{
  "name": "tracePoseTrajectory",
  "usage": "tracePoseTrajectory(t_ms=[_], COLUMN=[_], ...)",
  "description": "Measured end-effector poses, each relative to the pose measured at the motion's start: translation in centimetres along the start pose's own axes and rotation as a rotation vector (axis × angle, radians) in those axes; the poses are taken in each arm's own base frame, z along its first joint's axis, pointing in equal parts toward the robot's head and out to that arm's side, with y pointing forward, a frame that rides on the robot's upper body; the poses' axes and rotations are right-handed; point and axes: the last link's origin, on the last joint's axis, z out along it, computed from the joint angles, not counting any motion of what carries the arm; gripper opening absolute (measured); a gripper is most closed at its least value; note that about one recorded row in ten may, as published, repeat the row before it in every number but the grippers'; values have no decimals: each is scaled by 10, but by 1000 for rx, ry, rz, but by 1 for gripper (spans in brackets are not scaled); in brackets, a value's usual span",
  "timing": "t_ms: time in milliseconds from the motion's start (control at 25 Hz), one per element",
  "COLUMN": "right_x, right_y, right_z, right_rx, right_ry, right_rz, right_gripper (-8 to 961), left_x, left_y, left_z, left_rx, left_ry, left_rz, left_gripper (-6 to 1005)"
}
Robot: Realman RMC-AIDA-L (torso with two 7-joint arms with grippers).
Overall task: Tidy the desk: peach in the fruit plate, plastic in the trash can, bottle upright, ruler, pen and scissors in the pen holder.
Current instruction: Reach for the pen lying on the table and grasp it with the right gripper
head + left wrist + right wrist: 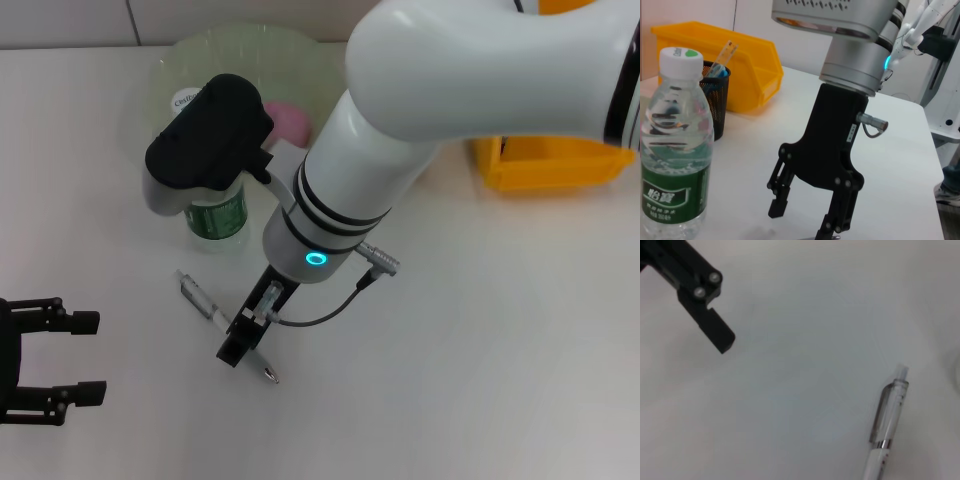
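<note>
The pen (222, 322) lies flat on the desk (480, 340), just near of the upright bottle (215, 215). The right gripper (245, 345) straddles it, spread open; it should close squarely across the barrel. The left gripper (75, 355) waits open, far left.

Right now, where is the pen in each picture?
Head view: the pen lies on the table below the bottle, under the right gripper.
Left wrist view: not clearly visible.
Right wrist view: pen at lower right.
Shared landmark: right gripper.
</note>
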Motion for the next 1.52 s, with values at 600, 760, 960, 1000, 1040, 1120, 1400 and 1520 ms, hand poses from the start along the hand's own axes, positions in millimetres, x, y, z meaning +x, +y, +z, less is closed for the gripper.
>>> tracePoseTrajectory(t_ms=[600,760,960,1000,1040,1120,1400,1520], right_x=[4,4,4,4,4,5,4,5], right_y=[2,3,5,5,5,6,7,7], right_z=[10,12,13,14,14,15,14,15], right_rx=[36,38,43,44,45,45,48,49], right_ry=[-1,-13,-21,-22,-21,-21,-17,-15], right_rz=[-59,-68,-88,-92,-96,-103,-114,-115], right_gripper=[483,486,482,482,481,479,409,367], left_x=[2,2,2,1,1,1,2,2], left_y=[-3,-4,-5,-5,-5,-6,-6,-6], left_z=[4,5,6,6,6,7,7,7], left_rx=[2,6,8,11,11,15,17,16], left_ry=[0,-5,-11,-12,-12,-15,-13,-13], left_rz=[5,1,-1,-1,-1,-1,-1,-2], left_gripper=[774,774,774,774,774,774,773,774])
